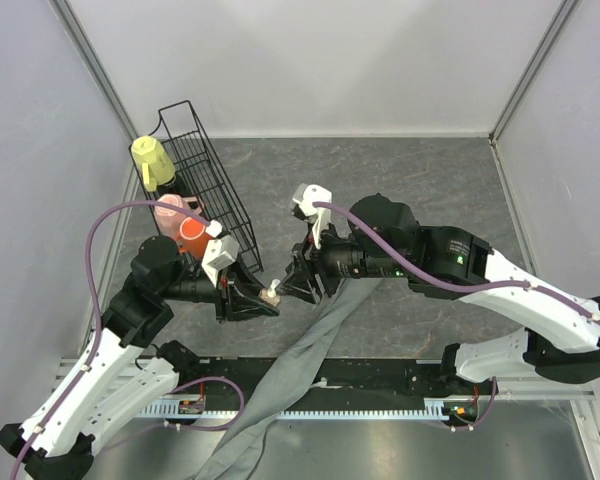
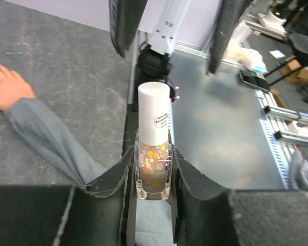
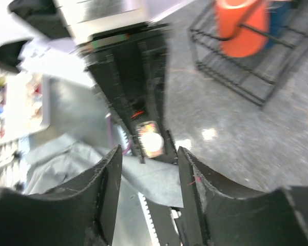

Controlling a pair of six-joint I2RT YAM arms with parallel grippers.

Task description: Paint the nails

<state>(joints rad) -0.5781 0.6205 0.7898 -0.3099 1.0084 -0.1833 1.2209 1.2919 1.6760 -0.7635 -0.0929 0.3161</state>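
A small glass nail polish bottle (image 2: 153,171) with glitter flecks and a white cap (image 2: 154,115) stands upright between the fingers of my left gripper (image 2: 153,156), which is shut on its glass body. In the top view the bottle (image 1: 271,296) hangs to the left of the grey sleeve (image 1: 300,365). My right gripper (image 3: 148,174) is open, its jaws above the cap (image 3: 152,141) without touching it. The mannequin hand (image 2: 6,87) lies flat on the table at the far left of the left wrist view. Its nails are too small to make out. The right arm hides the hand from above.
A black wire basket (image 1: 210,170) stands at the back left with a yellow cup (image 1: 152,160), a pink item (image 1: 173,210) and an orange cup (image 1: 192,235). The sleeve trails over the front rail (image 1: 380,405). Grey walls close in three sides.
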